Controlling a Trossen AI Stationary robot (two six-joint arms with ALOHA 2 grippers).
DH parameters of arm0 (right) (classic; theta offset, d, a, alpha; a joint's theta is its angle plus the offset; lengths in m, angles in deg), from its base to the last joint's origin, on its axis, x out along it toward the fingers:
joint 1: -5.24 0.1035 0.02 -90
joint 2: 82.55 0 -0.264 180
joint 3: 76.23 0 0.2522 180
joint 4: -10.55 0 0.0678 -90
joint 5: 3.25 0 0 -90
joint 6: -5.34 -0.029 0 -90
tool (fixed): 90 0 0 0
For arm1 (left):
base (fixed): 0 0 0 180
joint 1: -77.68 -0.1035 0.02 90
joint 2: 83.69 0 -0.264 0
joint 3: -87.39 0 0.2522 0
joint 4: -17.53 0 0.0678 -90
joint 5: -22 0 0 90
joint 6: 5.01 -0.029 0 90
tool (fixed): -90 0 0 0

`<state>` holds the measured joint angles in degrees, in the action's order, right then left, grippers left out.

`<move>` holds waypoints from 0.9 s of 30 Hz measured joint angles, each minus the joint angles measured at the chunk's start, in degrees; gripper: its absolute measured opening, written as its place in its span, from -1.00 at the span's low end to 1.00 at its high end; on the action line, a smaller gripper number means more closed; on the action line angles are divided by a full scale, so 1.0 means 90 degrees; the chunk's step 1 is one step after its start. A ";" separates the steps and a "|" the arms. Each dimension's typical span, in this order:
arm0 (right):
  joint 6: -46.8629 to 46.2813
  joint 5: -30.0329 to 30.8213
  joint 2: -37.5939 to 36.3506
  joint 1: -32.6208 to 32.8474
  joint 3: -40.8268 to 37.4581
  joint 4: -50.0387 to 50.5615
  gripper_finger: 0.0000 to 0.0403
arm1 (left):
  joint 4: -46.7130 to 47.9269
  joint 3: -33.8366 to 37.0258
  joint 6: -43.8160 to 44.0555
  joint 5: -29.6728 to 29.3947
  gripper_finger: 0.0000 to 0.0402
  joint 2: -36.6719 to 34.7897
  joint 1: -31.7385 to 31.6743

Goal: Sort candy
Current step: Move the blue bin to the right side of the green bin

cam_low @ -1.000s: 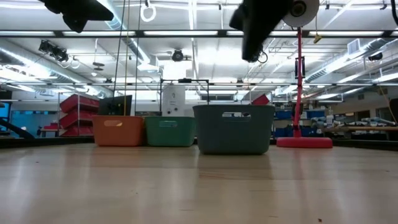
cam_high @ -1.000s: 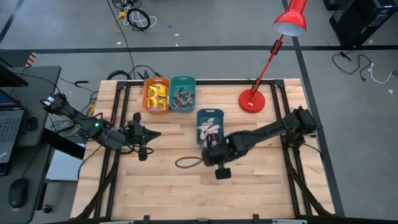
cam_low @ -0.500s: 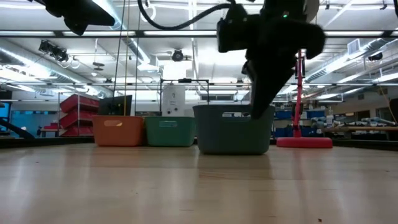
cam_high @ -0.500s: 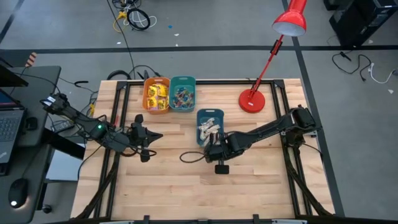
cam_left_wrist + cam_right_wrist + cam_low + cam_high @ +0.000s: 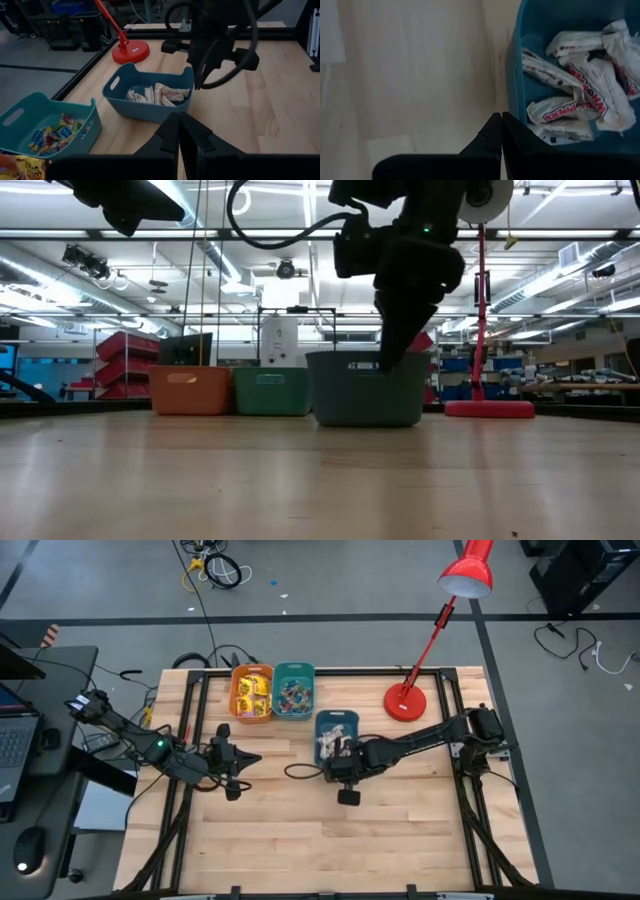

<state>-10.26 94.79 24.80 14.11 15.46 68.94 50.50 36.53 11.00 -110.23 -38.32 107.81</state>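
The right gripper (image 5: 500,120), fingers together and empty, hangs at the near rim of the blue bin (image 5: 337,723) holding white candy (image 5: 585,85) mid-table. No loose candy shows; sorting looks finished, so next it likely pushes the blue bin back and left, up beside the teal bin. The left gripper (image 5: 179,125), fingers together, waits near the table's left edge.

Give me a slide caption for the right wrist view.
Right gripper, shut, hovers beside the blue bin of white wrapped candy.

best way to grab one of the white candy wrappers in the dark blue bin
Come from straight above into the open top of the dark blue bin. Pinch a white candy wrapper across its narrow middle: they lie flat, long and thin, piled toward one end.
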 joint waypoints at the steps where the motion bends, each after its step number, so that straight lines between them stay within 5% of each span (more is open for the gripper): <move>1: 0.0025 0.0002 0.0000 -0.0026 0.0000 -0.0062 -1.00 | 0.0001 0.0000 -0.0014 0.0000 -0.93 0.0000 0.0000; 27: 0.0585 0.0201 0.0000 -0.0653 0.0002 -0.0682 -1.00 | 0.0002 0.0000 -0.0038 0.0001 -0.93 0.0000 0.0000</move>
<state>-4.99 96.60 24.80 8.23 15.48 62.80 50.52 36.53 10.65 -110.23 -38.32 107.81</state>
